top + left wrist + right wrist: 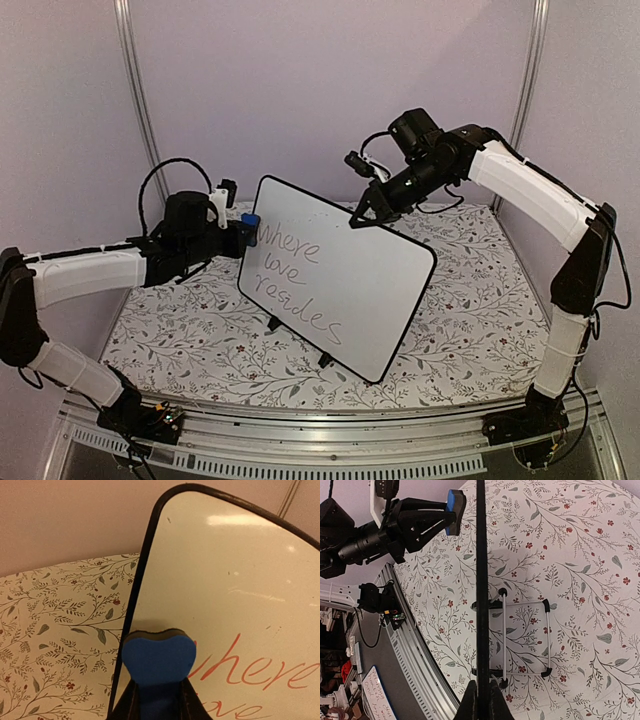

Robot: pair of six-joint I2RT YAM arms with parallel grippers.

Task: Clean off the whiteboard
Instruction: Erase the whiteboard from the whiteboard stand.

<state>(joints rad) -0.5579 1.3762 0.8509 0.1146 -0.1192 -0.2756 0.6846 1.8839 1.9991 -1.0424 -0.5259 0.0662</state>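
A: Tools, quick?

B: Left tool (240, 238) is clamped narrow on the small blue foam eraser block (159, 660), pad facing outward. Right tool (362, 213) is pinched tight on the top rim of the large white rectangular whiteboard with a thin black rim (350, 290), bracing it.

A: Board position?

B: It stands tilted on the floral-patterned table (470, 300), between the two tools. A thin wire stand (504, 640) sits behind it. Its upper left rim is just beside the left tool's tip. The right wrist view suggests a sliver of gap, so probably not pressed on yet.

A: Writing?

B: Three lines of cursive handwriting (295, 270), all intact. They start just past the eraser and run down, away from the right tool.

A: How to wipe well?

B: My take:
- Set the pad flat on the surface, not on the rim.
- Press lightly, because the board is only propped.
- Sweep along each line towards the right tool's side, overlapping passes.
- The right tool's pinch should hold firm so the board doesn't tip back or slide.
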